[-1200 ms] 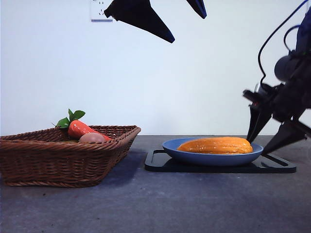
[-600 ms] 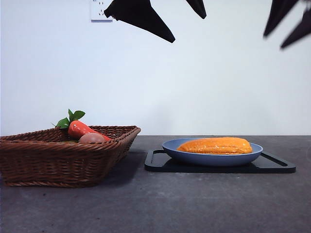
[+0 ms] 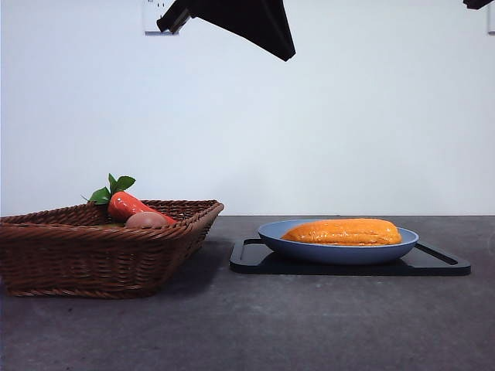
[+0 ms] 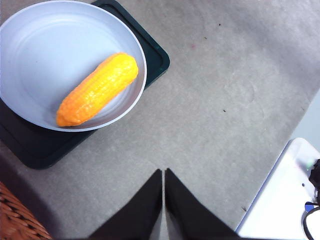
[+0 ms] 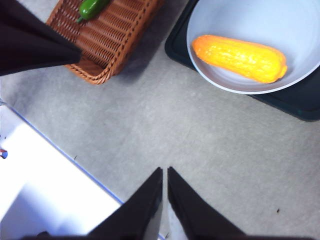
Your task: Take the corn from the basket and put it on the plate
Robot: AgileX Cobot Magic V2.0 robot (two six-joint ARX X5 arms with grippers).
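The orange-yellow corn (image 3: 344, 231) lies lengthwise in the light-blue plate (image 3: 272, 234), free of both grippers; it also shows in the wrist views as corn (image 4: 97, 89) and corn (image 5: 240, 58). The wicker basket (image 3: 100, 251) stands to the left. My left gripper (image 4: 163, 171) is shut and empty, high above the table between basket and plate, a dark shape (image 3: 255, 22) in the front view. My right gripper (image 5: 164, 169) is shut and empty too, raised high, only a tip (image 3: 478, 3) at the top right corner.
The plate rests on a flat black tray (image 3: 441, 267). In the basket lie a carrot (image 3: 128, 205) with green leaves, a pinkish-brown egg shape (image 3: 147, 220) and a green pepper (image 5: 92, 7). A white surface (image 5: 45, 190) borders the grey table.
The right gripper rose from beside the plate's right side up to the top right corner. The left gripper's two dark tips at the top closed into one shape. The corn stayed put.
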